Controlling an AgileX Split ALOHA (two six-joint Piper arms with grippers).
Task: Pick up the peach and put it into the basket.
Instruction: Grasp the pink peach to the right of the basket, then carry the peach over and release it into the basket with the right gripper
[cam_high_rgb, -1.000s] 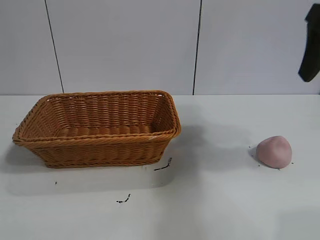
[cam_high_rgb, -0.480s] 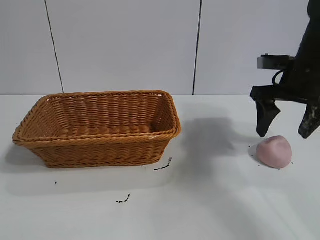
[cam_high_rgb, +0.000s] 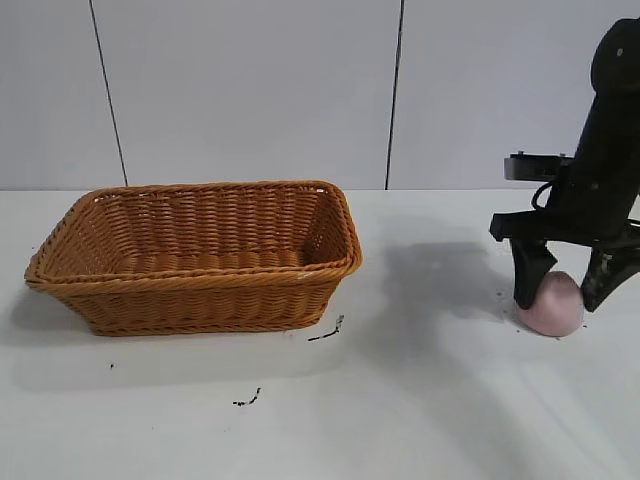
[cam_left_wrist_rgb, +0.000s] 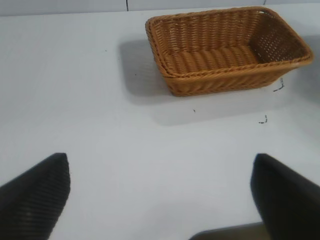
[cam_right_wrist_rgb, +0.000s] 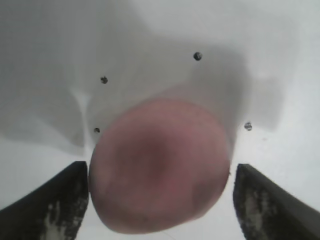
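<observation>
White table (cam_high_rgb: 440, 400) carries the basket (cam_high_rgb: 195, 255) toward its left edge. Near the right edge, the right gripper (cam_high_rgb: 562, 298) points down, fingers (cam_right_wrist_rgb: 47, 205) spread, straddling the peach (cam_high_rgb: 556, 305). Left gripper (cam_left_wrist_rgb: 160, 200): fingers spread, empty.

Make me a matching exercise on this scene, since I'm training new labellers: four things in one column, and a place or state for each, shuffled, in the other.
Things:
1. wicker basket
2. peach
3. right gripper
4. left gripper

Places or states:
A. open, above the bare table, away from the wicker basket
B. resting on the table between two dark fingers
C. empty, at the left of the exterior view
D. pointing down, open, astride the pink fruit

Pairs: 1-C, 2-B, 3-D, 4-A
</observation>
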